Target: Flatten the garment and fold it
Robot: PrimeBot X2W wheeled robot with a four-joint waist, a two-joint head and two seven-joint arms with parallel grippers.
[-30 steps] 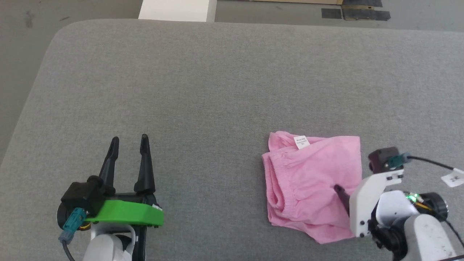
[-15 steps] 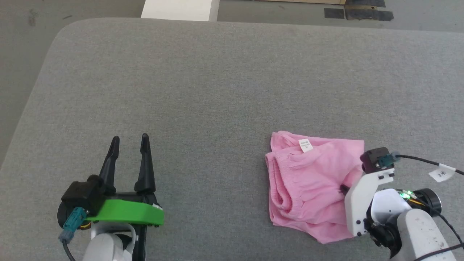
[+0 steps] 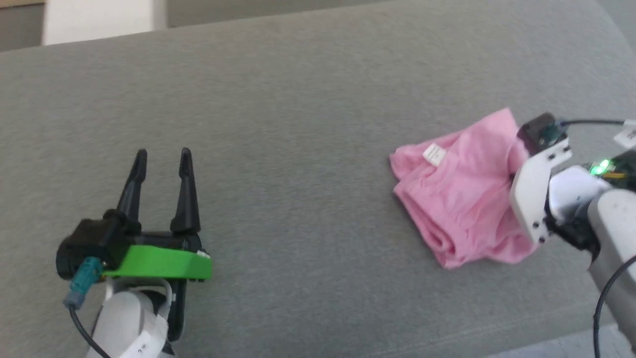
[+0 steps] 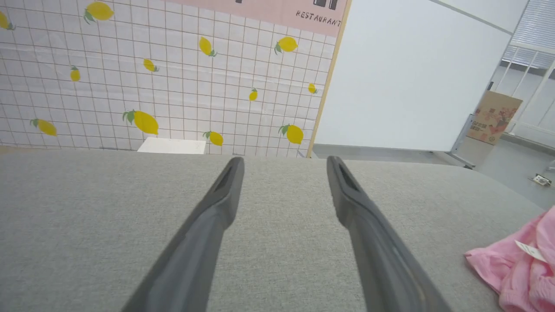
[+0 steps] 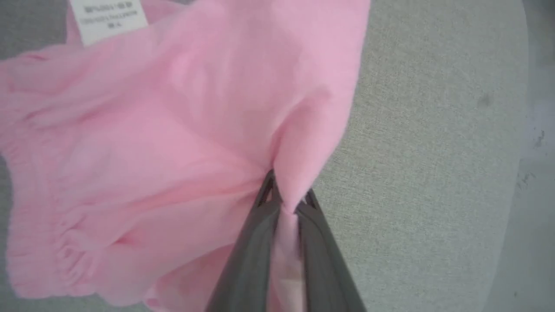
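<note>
Clearly the shorts [image 3: 462,199] are thin, limp and light: crumpled on the right of the grey pad [image 3: 298,99], they pucker where the right gripper [image 5: 288,190] pinches a fold near their right edge. The left gripper [image 3: 163,150] sits spread and empty, well apart. A second hold on the thicker gathered waistband [image 3: 420,214], near the label [image 3: 434,154], would likely stretch them flat.
</note>
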